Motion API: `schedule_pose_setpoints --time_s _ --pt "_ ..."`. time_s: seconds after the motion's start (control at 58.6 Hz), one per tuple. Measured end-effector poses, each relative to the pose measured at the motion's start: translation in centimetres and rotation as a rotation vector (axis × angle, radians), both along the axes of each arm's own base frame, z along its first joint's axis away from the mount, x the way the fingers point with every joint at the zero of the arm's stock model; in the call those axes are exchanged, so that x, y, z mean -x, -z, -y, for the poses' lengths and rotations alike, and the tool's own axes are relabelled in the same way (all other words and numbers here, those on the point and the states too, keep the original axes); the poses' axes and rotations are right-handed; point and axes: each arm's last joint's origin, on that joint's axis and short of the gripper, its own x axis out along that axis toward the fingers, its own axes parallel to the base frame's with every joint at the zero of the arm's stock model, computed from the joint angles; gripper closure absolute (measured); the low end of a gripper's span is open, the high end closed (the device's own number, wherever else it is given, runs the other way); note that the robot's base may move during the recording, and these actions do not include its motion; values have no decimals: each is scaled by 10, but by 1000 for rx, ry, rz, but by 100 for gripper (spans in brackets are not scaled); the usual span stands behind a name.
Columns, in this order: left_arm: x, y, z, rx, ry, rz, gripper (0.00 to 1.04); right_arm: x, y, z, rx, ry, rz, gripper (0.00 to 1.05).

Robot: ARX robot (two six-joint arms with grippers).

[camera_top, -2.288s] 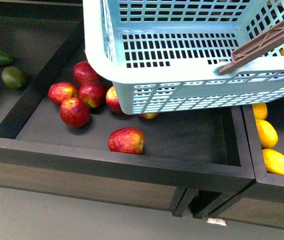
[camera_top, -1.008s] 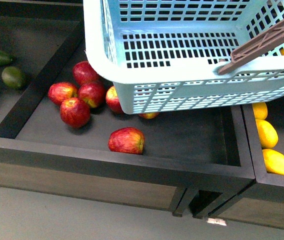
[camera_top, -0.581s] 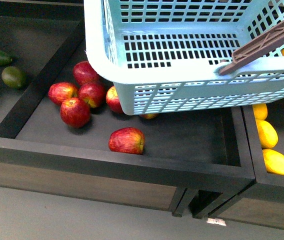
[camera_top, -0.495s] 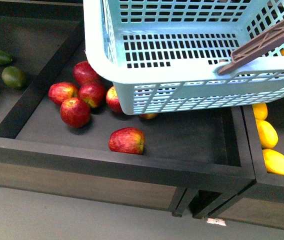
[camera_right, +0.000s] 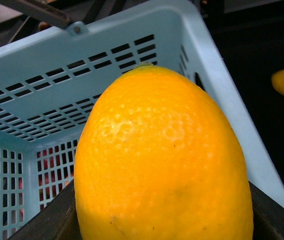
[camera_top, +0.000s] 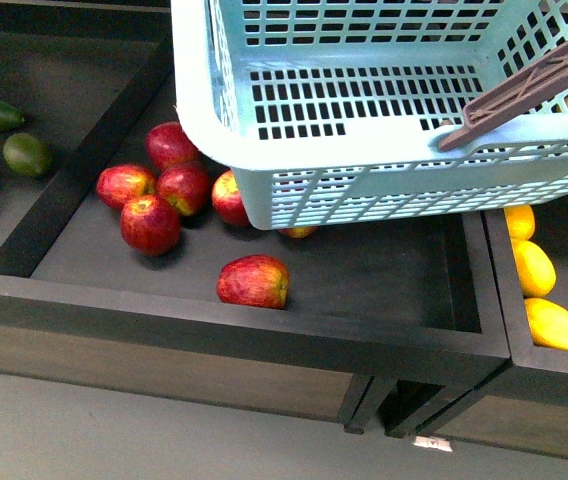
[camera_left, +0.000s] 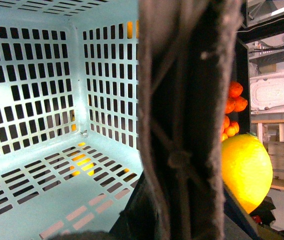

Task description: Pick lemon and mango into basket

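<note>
Front cam: you look down from the body, mid-range, onto the bins (camera_top: 244,320), w/ the basket (camera_top: 344,150) across the top right. L wrist cam sits right against the handle (camera_left: 182,125), facing into the basket. R wrist cam is v. close on a lemon (camera_right: 162,165), basket behind it. All 3 views share the basket.

The left gripper (camera_left: 184,217) sits at the basket's (camera_left: 32,100) brown handle (camera_left: 182,100), dark fingers (camera_left: 132,215) either side, clamped on it. The right gripper (camera_right: 162,225) hangs close by the basket's rim, jaws pinched on the lemon (camera_right: 162,150).
</note>
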Motion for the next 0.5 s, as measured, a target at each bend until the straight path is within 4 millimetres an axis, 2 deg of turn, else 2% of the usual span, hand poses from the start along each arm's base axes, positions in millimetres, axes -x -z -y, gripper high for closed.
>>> schedule_pose_setpoints --time_s 0.068,0.12,0.205,0.307,0.393,0.495 --pt "0 0 0 0 0 0 100 -18 -2 -17 35 -19 2 44" --pt "0 0 0 0 0 0 100 -28 -1 -23 46 -35 -11 34" --pt "-1 0 -1 -4 -8 3 100 -35 0 -26 62 -15 -16 21" --pt "-2 0 -2 -5 -11 4 100 -34 -2 -23 53 7 -6 8" --pt "-1 0 -1 -3 -3 1 100 -28 -4 -16 40 34 11 9" --pt "-1 2 0 -5 0 0 100 -9 -9 1 13 90 30 9"
